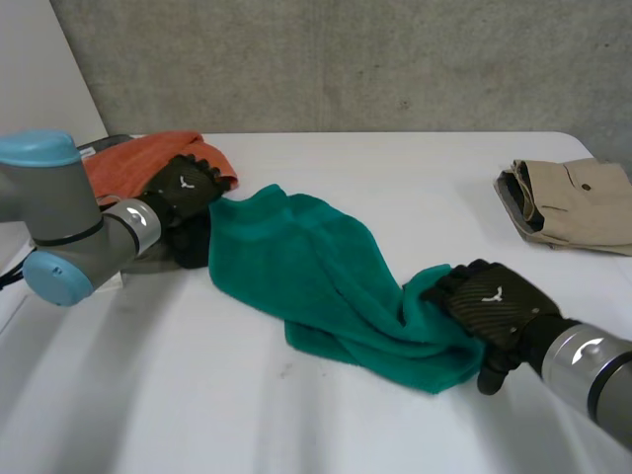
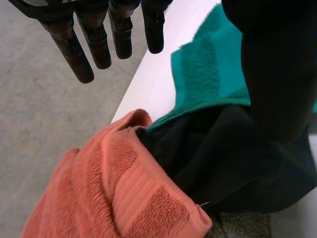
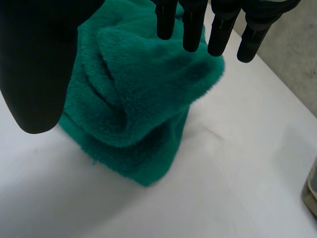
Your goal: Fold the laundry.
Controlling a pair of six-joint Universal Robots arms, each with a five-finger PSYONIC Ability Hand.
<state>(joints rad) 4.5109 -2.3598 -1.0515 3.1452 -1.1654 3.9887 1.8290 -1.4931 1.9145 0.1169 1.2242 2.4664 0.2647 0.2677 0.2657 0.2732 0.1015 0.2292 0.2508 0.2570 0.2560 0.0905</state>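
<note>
On the white bench [image 1: 148, 395], the right hand [image 1: 499, 301] is moving just above the near end of the green towel [image 1: 306, 267]. Its fingers are straight, its thumb is spread, and the towel is bunched under its palm. The towel lies slantwise across the bench. At the towel's far end, the left hand [image 1: 188, 188] has straight, relaxed fingers, with its thumb over the towel's edge. A black cloth [image 2: 213, 158] and an orange towel [image 1: 118, 163] lie just beside that end. Folded tan trousers [image 1: 578, 202] sit well apart from the towel.
</note>
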